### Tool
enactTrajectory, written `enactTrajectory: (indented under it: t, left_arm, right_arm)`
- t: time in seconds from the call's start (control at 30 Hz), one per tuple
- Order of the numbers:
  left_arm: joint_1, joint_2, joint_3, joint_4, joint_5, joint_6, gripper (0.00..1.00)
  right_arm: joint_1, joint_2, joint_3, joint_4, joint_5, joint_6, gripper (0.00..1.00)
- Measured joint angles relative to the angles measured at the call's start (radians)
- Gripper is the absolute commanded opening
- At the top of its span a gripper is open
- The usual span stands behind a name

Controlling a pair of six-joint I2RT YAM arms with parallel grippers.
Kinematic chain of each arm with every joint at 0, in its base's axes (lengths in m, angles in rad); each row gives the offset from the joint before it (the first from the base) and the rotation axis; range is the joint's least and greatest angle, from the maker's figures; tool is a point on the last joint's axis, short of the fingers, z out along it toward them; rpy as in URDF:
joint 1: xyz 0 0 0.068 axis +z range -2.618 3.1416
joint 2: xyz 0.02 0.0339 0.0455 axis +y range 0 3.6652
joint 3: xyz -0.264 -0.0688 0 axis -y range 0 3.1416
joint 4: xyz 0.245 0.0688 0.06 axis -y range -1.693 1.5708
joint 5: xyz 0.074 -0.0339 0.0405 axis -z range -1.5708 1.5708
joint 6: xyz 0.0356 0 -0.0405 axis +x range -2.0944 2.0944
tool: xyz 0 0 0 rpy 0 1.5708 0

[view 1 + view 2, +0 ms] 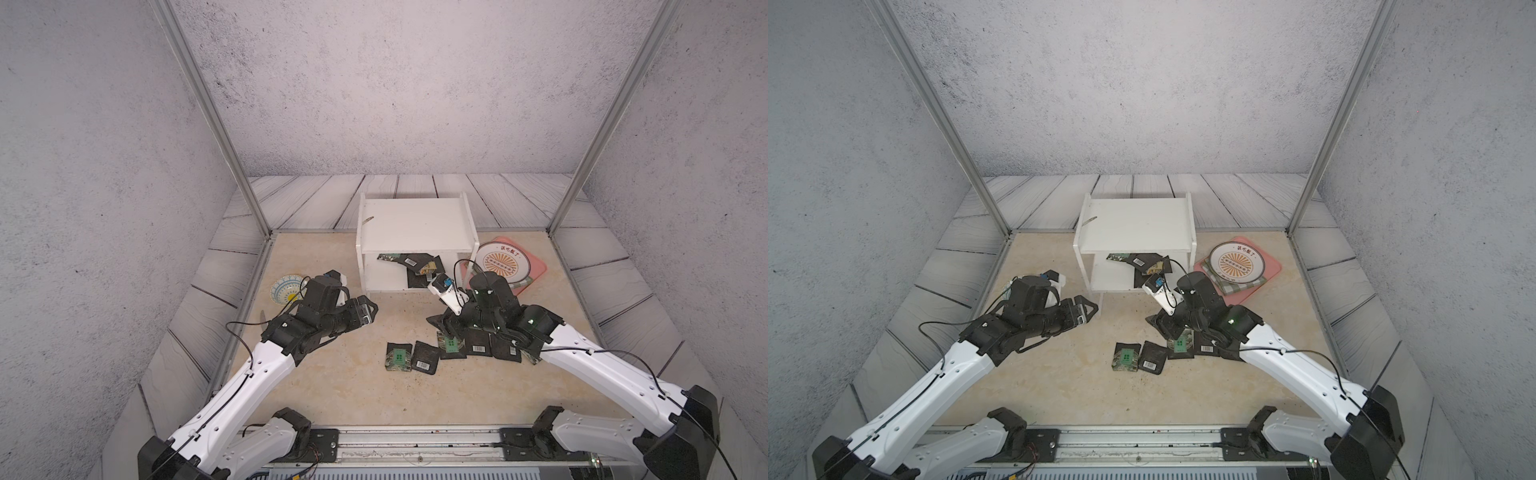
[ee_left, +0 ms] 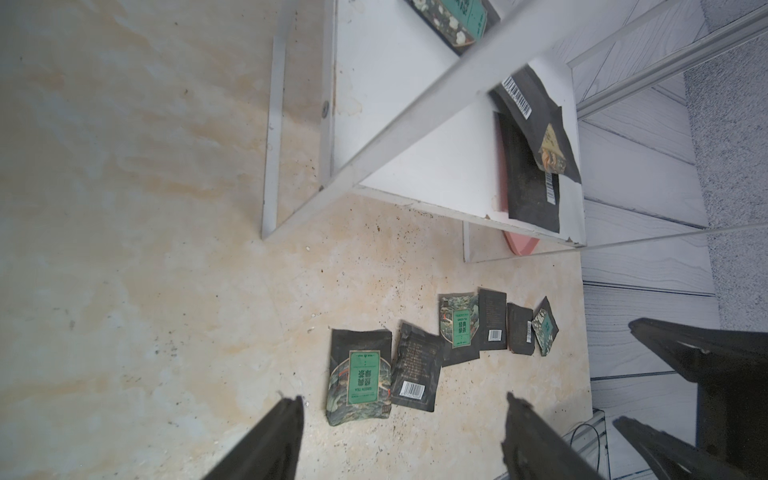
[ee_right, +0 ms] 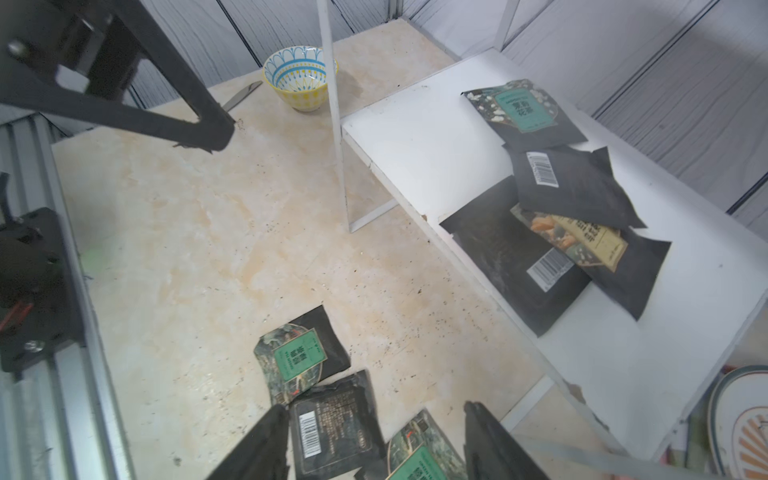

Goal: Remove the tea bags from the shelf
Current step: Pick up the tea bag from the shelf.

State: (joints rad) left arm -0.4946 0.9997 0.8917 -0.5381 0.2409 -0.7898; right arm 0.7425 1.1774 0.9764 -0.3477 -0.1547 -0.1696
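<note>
At the left of a top view the left gripper [image 1: 368, 309] hovered with jaws spread wide and nothing between them, pointing toward the shelf [image 1: 415, 224] at upper centre. Low on the shelf, a few tea bags [image 1: 417, 266] lay overlapped on the lower tier toward its right end, the top tier bare; in the right wrist view they showed as flat dark sachets, one green-labelled, one yellow-labelled, two showing barcodes. Below centre, a row of bags [image 1: 415, 356] already lay on the table. To the right, the right gripper [image 3: 376, 442] stood open over that row, empty as far as the frames showed. The step in hand looked like the right gripper's return to the shelf; next, probably, a low reach back under the top tier to pinch the uppermost sachet by an edge.
</note>
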Motion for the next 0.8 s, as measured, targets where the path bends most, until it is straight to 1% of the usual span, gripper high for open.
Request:
enactTrajectory:
  t: [0.2,0.43,0.63,0.8]
  left_arm:
    - [0.010,-0.006,-0.027,0.008,0.027,-0.004,0.79]
    - [0.017,-0.003,-0.039,0.023,0.045,-0.004,0.79]
    - [0.027,0.013,-0.049,0.047,0.061,-0.004,0.79]
    - [0.032,0.016,-0.058,0.058,0.070,-0.004,0.78]
  right_arm:
    - [0.000,0.114,-0.010,0.093,0.052,-0.173,0.68]
    - [0.000,0.153,-0.084,0.270,0.086,-0.339,0.67]
    - [-0.002,0.227,-0.090,0.363,0.130,-0.413,0.66]
    - [-0.003,0.235,-0.103,0.433,0.167,-0.435,0.66]
